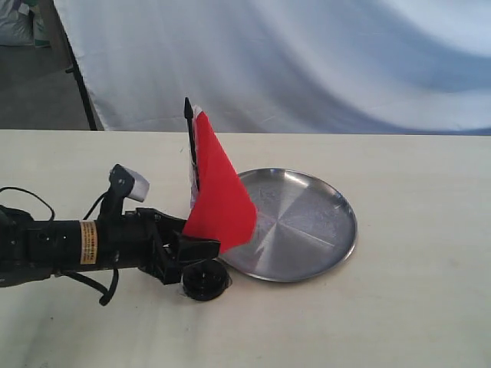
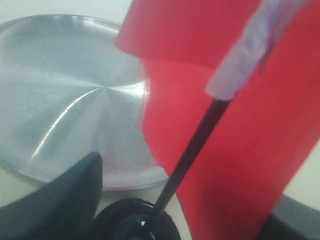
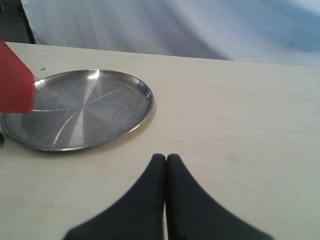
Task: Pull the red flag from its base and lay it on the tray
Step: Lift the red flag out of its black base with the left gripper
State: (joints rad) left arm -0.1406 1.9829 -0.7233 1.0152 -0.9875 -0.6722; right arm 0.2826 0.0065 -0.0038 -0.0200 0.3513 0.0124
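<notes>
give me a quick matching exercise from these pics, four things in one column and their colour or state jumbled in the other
1 red flag
2 base
3 tray
4 right pincer

A shut, over the table
B round, shiny silver
C standing on its pole
D black, beside the tray's rim

Pairs: 1-C, 2-D, 3-B, 4-A

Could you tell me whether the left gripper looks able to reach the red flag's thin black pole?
Probably yes: the open left gripper sits at the small round black base, and the bare lower pole stands between its fingers, below the red cloth.
</notes>
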